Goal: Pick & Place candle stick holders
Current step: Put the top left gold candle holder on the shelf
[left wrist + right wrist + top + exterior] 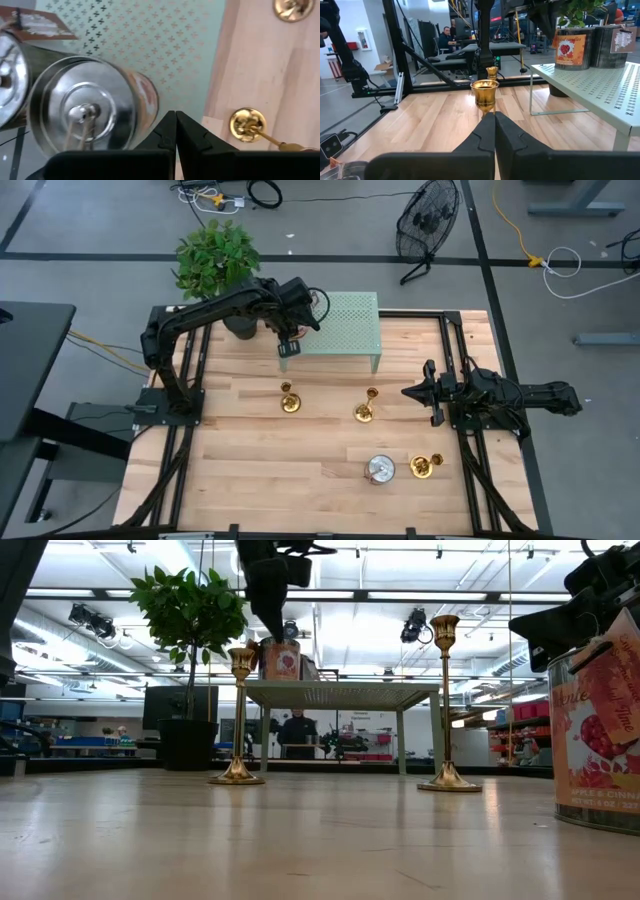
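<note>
Candle stick holders (290, 400) stand in three spots on the wooden table (300, 470): one at the centre-left, one (365, 412) toward 3 o'clock from it, one (425, 467) standing upright near the right front, just beside a silver-lidded tin (379, 470). The left gripper (289, 352) hangs with fingers pressed together and nothing held, over the left front edge of the green perforated shelf (350, 320); two tins (85, 112) sit on that shelf just beside it, and the centre-left holder stands at its 6 o'clock with bare wood between. The right gripper (410, 392) is likewise pinched closed and empty, well above the table, pointing toward 9 o'clock at the middle holder, near but apart. Bare wood lies along the front and left edges. A potted plant (215, 260) stands off the shelf's left end.
</note>
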`<state>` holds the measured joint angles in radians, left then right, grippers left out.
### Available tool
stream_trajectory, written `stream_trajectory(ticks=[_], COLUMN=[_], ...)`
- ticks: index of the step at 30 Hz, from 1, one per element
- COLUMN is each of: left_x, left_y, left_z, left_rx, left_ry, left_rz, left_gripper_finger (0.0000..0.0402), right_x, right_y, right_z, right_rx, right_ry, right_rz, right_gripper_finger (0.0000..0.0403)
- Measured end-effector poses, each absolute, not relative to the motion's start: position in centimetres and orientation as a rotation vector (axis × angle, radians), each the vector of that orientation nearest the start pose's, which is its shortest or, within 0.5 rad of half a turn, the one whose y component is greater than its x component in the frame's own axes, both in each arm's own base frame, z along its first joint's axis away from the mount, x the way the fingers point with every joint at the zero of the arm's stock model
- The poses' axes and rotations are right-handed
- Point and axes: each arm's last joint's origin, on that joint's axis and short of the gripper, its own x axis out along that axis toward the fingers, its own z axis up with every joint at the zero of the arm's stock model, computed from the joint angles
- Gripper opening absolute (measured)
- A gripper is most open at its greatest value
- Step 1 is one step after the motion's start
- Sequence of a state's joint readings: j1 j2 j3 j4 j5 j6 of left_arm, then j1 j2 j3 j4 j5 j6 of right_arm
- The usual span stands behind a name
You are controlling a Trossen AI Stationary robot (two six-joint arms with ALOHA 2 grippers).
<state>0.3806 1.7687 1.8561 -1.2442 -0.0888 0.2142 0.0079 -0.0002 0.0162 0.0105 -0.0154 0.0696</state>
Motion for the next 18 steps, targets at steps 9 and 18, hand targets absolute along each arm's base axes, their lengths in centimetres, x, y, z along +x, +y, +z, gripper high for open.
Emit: stream_trajectory(ticks=[9,18], left_x=[32.8,33.4], left_y=[12.1,10.0], left_z=[35.6,35.6], left_rx=[0.032,0.034], left_ry=[1.183,1.176], left_rz=[0.256,0.154], left_gripper_finger=[0.0013,0.0011], right_x=[9.7,9.7], right_y=[0.1,0.1], right_z=[17.0,17.0], right_rx=[0.069,0.070], right_ry=[-0.026,-0.026], right_rz=[0.024,0.025], right_gripper_finger=[0.0003,0.0003])
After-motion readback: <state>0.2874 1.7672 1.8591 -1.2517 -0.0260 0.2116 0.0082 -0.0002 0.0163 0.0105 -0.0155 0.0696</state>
